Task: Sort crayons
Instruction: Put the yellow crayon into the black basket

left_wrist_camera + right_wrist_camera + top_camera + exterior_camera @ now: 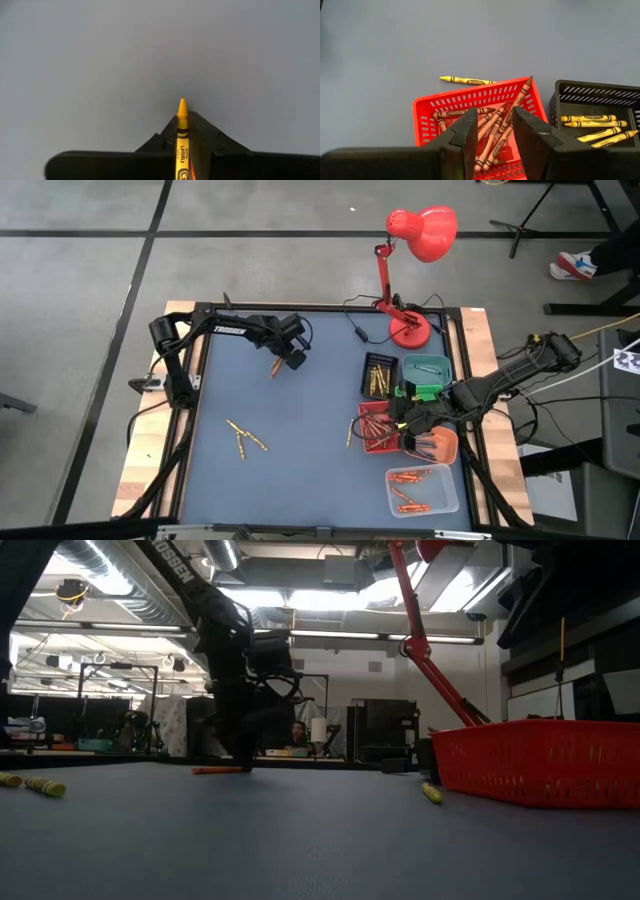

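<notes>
My left gripper point(290, 358) is at the far middle-left of the table, shut on a yellow crayon point(181, 130); an orange streak shows beside the crayon in the left wrist view. In the low view the gripper point(238, 758) reaches down to the table, with a crayon point(215, 770) level at its foot. My right gripper point(492, 137) is open and empty above the red tray point(427, 117), which holds several orange-brown crayons point(495, 125). One yellow crayon point(467, 80) lies on the table by the tray's left wall. A few loose crayons point(245, 438) lie on the table at the near left. My left gripper pinches the yellow crayon's wrapped body point(182, 142) between its two fingers point(162, 142). The crayon's pointed tip point(182, 104) sticks out past the fingertips. In the low view the crayon lies level, at or just above the table; I cannot tell which.
A black tray point(379, 373) holds yellow crayons. Beside it are a teal tray point(426, 365), a green tray point(425, 391), an orange tray point(440, 446) and a clear tray point(422, 490) with orange crayons. A red desk lamp point(408, 330) stands at the far right.
</notes>
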You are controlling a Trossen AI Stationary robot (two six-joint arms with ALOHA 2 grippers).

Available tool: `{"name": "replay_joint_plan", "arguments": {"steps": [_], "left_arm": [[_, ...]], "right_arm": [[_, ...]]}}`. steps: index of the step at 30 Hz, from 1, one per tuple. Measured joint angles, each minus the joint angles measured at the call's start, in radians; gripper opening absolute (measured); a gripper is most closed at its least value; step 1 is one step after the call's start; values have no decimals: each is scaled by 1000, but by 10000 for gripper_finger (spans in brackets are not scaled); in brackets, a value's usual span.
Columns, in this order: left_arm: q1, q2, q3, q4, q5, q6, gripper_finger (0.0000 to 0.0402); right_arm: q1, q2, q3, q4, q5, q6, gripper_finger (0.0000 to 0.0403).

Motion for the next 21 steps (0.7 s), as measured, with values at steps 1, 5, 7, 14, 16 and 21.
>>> {"name": "replay_joint_plan", "arguments": {"steps": [1, 5, 7, 14, 16, 21], "left_arm": [[0, 0, 0, 0, -4, 0, 10], [0, 0, 0, 16, -24, 15, 6], [0, 2, 0, 31, -32, 46, 6], [2, 3, 0, 179, 42, 49, 3], [1, 3, 0, 269, 133, 28, 4], [-27, 3, 0, 574, 319, -62, 4]], "right_arm": [[0, 0, 0, 0, 0, 0, 120], [0, 0, 0, 0, 0, 0, 120], [0, 0, 0, 0, 0, 0, 120], [0, 0, 0, 0, 0, 0, 120], [0, 0, 0, 0, 0, 0, 120], [0, 0, 0, 1, 0, 0, 120]]}}
